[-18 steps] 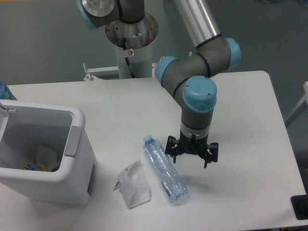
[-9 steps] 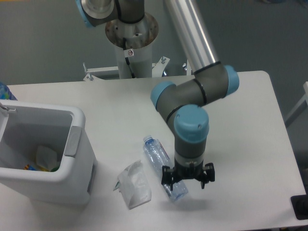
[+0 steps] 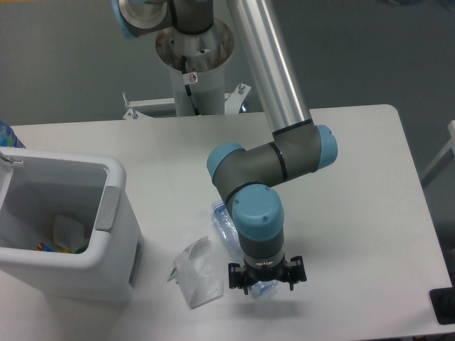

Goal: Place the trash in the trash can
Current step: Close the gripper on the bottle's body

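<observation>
White table (image 3: 370, 177): spread-fingered, empty gripper (image 3: 265, 280) hovers over the bottle (image 3: 229, 231) right of the trash can (image 3: 67, 234); slick crinkled plastic may slip sideways.

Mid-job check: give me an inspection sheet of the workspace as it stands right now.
Surface: white table, bare on its right side.
Job's things: clear bottle lying flat, lower part partly hidden under the arm, bottom end showing between the fingers; crumpled wrapper beside it on the left; white trash can at left, some scraps already inside.
Clutter: nothing seen on the table.
Hand: hand over the bottle's lower end, fingers spread; contact cannot be told.
Cables: one thin cable on the arm's pedestal.
Surroundings: grey floor; blue item at the left edge, dark item at the right.
</observation>
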`<state>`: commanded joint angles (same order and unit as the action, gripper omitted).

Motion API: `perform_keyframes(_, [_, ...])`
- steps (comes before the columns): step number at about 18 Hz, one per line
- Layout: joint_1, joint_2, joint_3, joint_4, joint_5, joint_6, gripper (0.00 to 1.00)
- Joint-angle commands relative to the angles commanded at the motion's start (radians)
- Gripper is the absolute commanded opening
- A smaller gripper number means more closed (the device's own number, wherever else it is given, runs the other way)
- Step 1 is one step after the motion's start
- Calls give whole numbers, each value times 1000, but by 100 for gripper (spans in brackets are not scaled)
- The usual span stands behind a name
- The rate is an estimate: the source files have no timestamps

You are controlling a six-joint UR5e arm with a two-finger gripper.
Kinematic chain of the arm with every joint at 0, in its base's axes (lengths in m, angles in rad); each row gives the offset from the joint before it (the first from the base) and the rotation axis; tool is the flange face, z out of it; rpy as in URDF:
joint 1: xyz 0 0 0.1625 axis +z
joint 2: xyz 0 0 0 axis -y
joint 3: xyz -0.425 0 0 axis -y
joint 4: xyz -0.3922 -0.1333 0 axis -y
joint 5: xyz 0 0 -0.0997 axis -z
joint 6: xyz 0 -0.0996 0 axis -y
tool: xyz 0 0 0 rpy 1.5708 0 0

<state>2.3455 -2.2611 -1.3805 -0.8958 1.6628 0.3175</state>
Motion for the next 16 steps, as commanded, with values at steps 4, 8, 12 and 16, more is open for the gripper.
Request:
perform_keyframes(4, [-21, -6, -18, 3, 43, -3, 100])
perform_keyframes(8, [-21, -15, -18, 5, 66, -25, 100])
perform_keyframes(12, [-23, -25, -18, 5, 90, -29, 100])
perform_keyframes(16, [-40, -51, -11, 9, 155, -61, 100])
